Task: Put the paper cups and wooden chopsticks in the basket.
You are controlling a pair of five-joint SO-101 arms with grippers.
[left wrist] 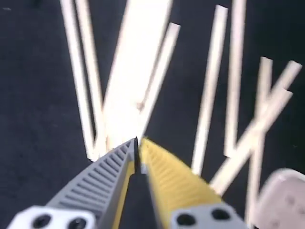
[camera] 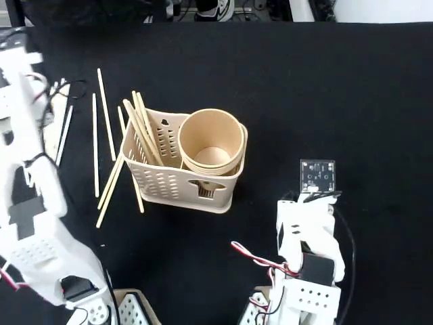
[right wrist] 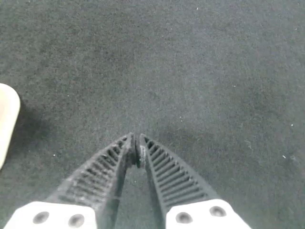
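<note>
**Cups in the Basket, Chopsticks Split Between Basket and Tabletop**

A cream, perforated basket [camera: 177, 184] stands left of centre on the black tabletop [camera: 325, 101], seen from the high view. A stack of paper cups [camera: 226, 139] sits upright in its right-hand part, the open mouth facing the camera. A bundle of wooden chopsticks [camera: 143, 132] leans in the left-hand part, with the upper ends poking out past the rim.

Not every stick is in. Loose chopsticks [camera: 105, 122] lie flat on the tabletop just beside the basket's left wall. A few more slant across the foot of that wall, and whether they touch it cannot be told.

The white left arm [camera: 27, 203] runs along the left edge of the high view, next to those loose sticks. Its wrist view shows the left gripper [left wrist: 137, 145], one finger grey and one yellow, pressed tip to tip with nothing between them. It hangs over a fan of loose sticks on the dark surface.

The right arm [camera: 308, 257] sits toward the lower right of the high view, apart from the basket. The right gripper [right wrist: 137, 145] is likewise pressed together and empty, over bare tabletop. A pale rounded shape [right wrist: 5, 121] shows at the edge of its wrist view, and what it belongs to cannot be told.
</note>
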